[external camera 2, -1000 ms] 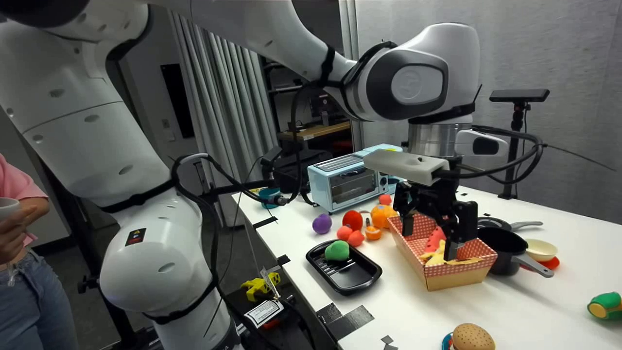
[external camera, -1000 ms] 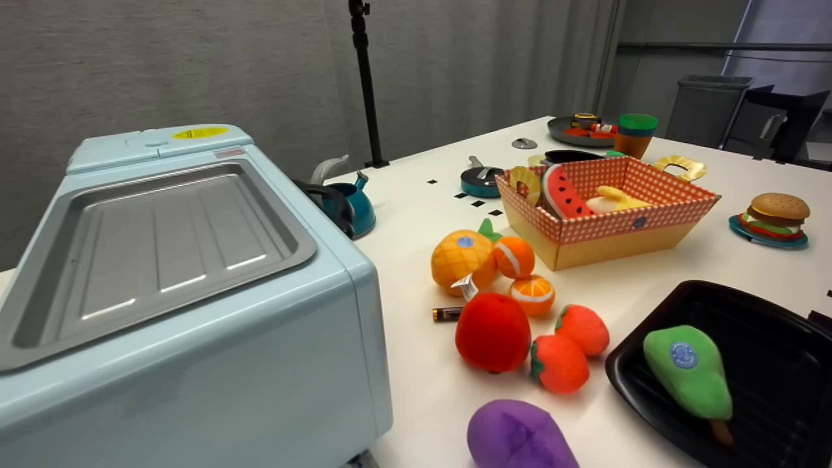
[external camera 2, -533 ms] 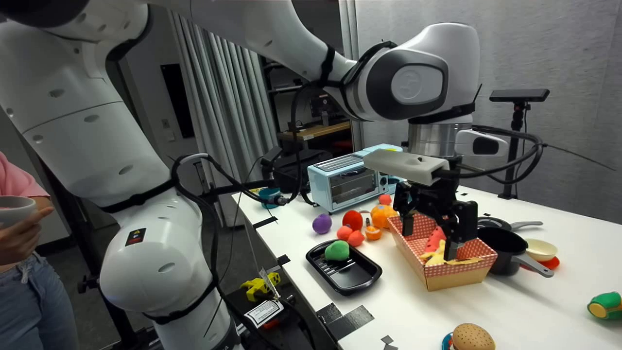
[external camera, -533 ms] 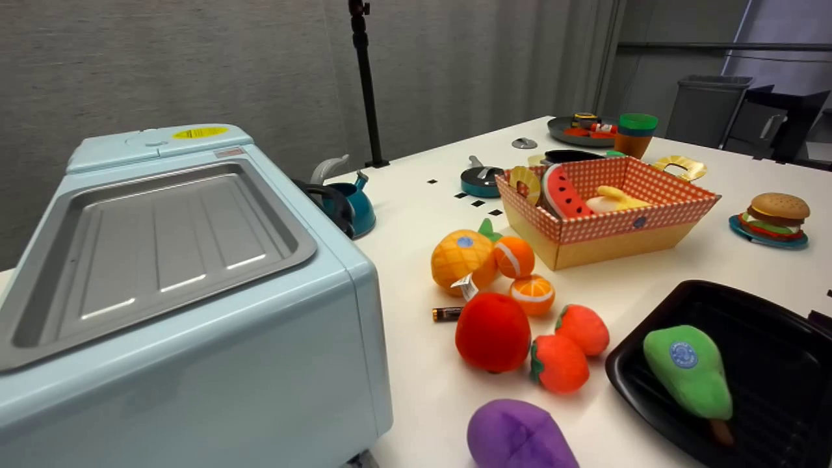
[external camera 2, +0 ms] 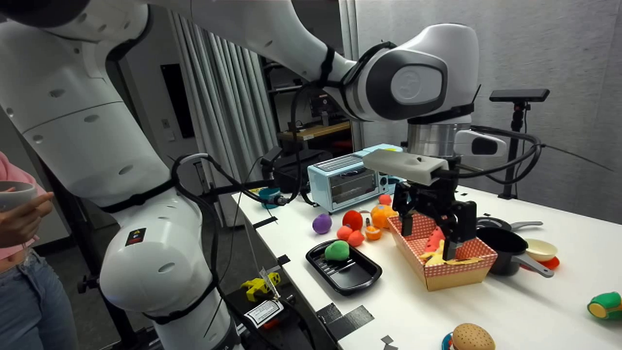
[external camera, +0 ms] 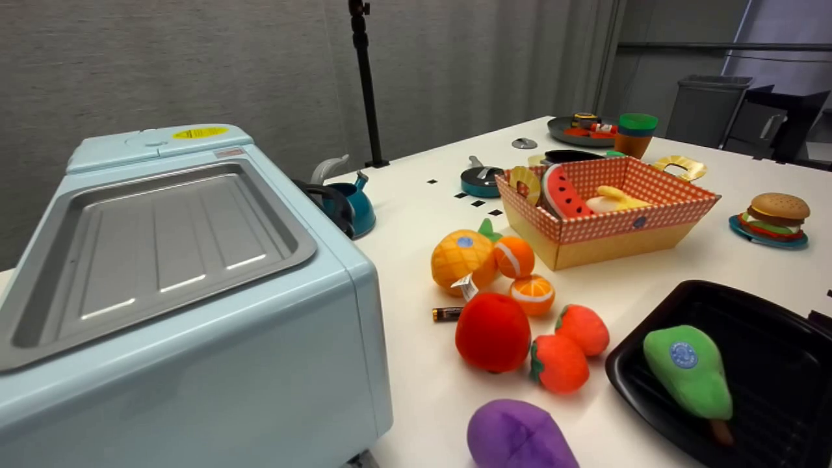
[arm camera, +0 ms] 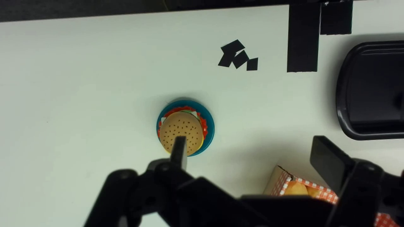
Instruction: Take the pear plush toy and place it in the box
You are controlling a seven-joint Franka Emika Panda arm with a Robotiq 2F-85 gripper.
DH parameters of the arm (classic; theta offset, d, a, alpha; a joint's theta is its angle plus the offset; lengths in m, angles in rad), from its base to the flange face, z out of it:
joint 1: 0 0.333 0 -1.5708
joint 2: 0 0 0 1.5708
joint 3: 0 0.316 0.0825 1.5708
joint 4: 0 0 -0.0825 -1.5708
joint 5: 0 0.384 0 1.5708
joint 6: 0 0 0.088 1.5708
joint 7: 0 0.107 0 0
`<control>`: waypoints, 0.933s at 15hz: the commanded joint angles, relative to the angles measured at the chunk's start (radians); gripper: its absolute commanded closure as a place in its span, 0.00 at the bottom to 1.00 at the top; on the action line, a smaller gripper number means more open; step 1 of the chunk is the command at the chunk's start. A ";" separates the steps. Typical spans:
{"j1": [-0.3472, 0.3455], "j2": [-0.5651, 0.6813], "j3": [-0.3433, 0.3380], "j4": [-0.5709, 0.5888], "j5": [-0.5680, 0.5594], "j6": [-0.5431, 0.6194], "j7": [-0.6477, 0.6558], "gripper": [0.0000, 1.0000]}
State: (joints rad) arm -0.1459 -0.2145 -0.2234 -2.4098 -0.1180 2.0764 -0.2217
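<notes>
The green pear plush toy (external camera: 689, 370) lies in a black tray, with a round blue patch on its side; it also shows in an exterior view (external camera 2: 337, 251) and is out of the wrist view. The box (external camera: 621, 250) is open-topped with red checked sides and holds a watermelon plush and yellow pieces; it also shows in an exterior view (external camera 2: 457, 280), and one corner shows in the wrist view (arm camera: 274, 183). My gripper (external camera 2: 429, 238) is high above the table beside the box, away from the pear. In the wrist view my gripper (arm camera: 249, 140) has its fingers wide apart with nothing between them.
The black tray (external camera 2: 357, 279) stands beside the box, near the table edge. Red, orange and purple plush toys (external camera: 494, 333) lie between the tray and the pale blue toaster oven (external camera: 260, 364). A toy burger (arm camera: 181, 132) sits on a blue plate. A dark pot (external camera 2: 505, 253) stands behind the box.
My gripper has shifted only very slightly. The pear and the box have not moved. A person's hand with a cup at the left edge has moved.
</notes>
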 commanded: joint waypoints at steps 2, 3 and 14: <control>0.001 -0.038 0.030 -0.009 -0.003 -0.029 0.001 0.00; 0.007 -0.049 0.040 -0.014 -0.004 -0.031 0.002 0.00; 0.150 -0.066 0.196 -0.053 0.048 -0.018 -0.012 0.00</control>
State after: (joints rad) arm -0.0421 -0.2656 -0.0568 -2.4434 -0.0948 2.0727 -0.2215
